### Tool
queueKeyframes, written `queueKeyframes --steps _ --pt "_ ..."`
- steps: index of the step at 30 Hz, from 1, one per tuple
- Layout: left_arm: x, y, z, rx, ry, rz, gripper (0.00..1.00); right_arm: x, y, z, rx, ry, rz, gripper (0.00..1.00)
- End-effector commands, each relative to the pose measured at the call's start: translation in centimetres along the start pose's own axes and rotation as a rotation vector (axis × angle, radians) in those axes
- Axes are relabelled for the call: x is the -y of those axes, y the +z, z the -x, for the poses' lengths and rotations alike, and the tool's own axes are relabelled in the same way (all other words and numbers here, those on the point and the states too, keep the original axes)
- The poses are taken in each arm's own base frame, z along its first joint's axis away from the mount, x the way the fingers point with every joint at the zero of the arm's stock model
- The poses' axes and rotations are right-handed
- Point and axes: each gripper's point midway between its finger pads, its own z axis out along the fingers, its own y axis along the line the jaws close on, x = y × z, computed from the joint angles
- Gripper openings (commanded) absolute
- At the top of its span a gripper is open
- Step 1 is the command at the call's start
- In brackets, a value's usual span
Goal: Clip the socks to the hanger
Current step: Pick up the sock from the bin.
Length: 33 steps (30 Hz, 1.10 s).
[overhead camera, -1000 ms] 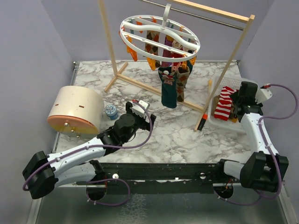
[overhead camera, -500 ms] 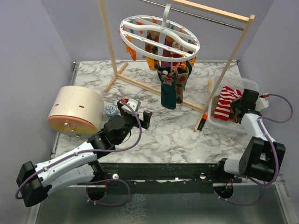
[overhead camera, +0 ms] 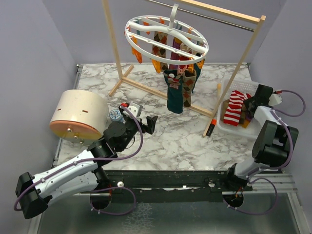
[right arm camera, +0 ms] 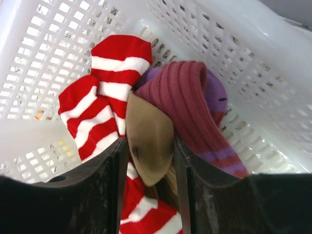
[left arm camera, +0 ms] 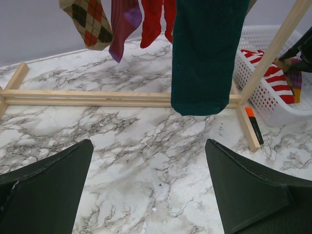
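The white round hanger (overhead camera: pixel 167 40) hangs from the rack's bar, with several socks clipped under it. Among these, a dark teal sock (overhead camera: pixel 175 95) hangs lowest and also shows in the left wrist view (left arm camera: pixel 204 53). My left gripper (overhead camera: pixel 148 126) is open and empty above the marble, facing the hanging socks (left arm camera: pixel 148 195). My right gripper (overhead camera: pixel 251 109) is down in the white basket (overhead camera: pixel 243 87). Its jaws (right arm camera: pixel 148 146) are closing on a tan sock piece (right arm camera: pixel 148 136). This lies between a red-white striped sock (right arm camera: pixel 97 97) and a maroon-purple sock (right arm camera: pixel 195 107).
The wooden rack frame (overhead camera: pixel 161 92) crosses the back of the table, its base rail in the left wrist view (left arm camera: pixel 97 97). A cream round container (overhead camera: pixel 80 114) and a small blue tin (overhead camera: pixel 115 115) stand at the left. An orange-black marker (overhead camera: pixel 211 127) lies by the rack's foot.
My left arm has drawn back to the left, its gripper still open. My right arm has swung farther right and down into the basket.
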Motion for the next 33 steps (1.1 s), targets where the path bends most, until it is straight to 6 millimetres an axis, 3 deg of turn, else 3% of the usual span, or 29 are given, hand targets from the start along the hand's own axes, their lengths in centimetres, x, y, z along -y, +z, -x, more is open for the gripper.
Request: queueKeyframes --steps 1,5,9,13,16,21,28,33 --pt "0.4 0.3 1.0 0.014 0.004 -0.018 0.99 -0.7 1.5 -0.6 -0.062 -0.018 -0.004 0.44" --pt "0.5 0.4 0.9 0.010 0.005 -0.020 0.99 -1.5 0.9 -0.2 -0.054 -0.004 0.036 0.26" --pt "0.3 0.4 0.9 0.011 0.007 -0.009 0.99 -4.1 -2.4 3.5 0.033 0.015 0.128 0.01" --pt "0.2 0.3 1.1 0.019 0.004 -0.007 0.99 -6.0 -6.4 7.6 0.133 0.016 0.172 0.01" --pt "0.3 0.3 1.2 0.022 -0.003 -0.008 0.99 -6.8 -8.7 9.3 0.184 0.016 0.190 0.00" --pt "0.3 0.1 1.3 0.027 -0.018 -0.013 0.99 -8.2 -12.4 11.1 0.244 0.009 0.238 0.00" --pt "0.0 -0.3 2.0 0.045 -0.029 -0.005 0.99 -11.9 -19.0 13.2 0.336 -0.076 0.353 0.00" --pt "-0.5 -0.7 2.5 0.066 -0.032 0.014 0.99 -11.6 -21.8 13.7 0.391 -0.074 0.379 0.00"
